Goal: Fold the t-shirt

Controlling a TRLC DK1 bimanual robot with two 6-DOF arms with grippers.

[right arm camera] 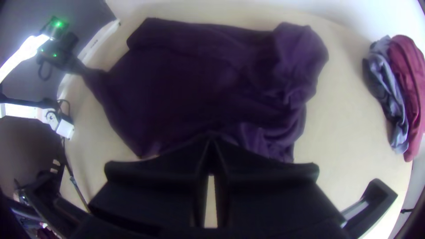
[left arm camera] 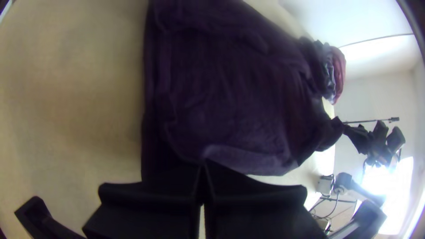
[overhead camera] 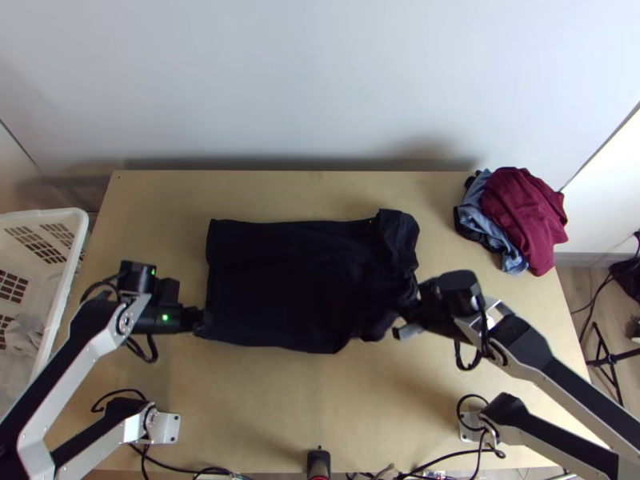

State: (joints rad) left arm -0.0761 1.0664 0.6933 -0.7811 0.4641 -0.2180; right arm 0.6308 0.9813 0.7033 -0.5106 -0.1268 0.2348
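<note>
Dark shirt (overhead camera: pixel 280 280) on the table (overhead camera: pixel 280 408), left of the pile (overhead camera: pixel 532 212) and apart from it: broadly spread, with a rumpled, gathered end towards the pile. My left gripper (overhead camera: pixel 200 318), at the shirt's corner farthest from the pile, has its fingers pressed together on cloth. My right gripper (right arm camera: pixel 211 137), at the shirt's gathered end, on the side towards the pile, is clenched on cloth too. How many layers each one pinches, I cannot tell.

Principal hazard, in my judgement: a skewed fold. Cause: the two grips sit on unlike cloth, flatter at the end away from the pile, bunched at the end towards it, so an even sweep would carry one side straight and drag the other in creases. Second hazard: a layer left behind, should either grip have only the upper one. Third: a slip at the corner farthest from the pile, where little cloth seems caught; drawing my arms apart too hard would free it. Fourth: the whole shirt sliding towards the pile, should my right arm tug ahead of my left.
</note>
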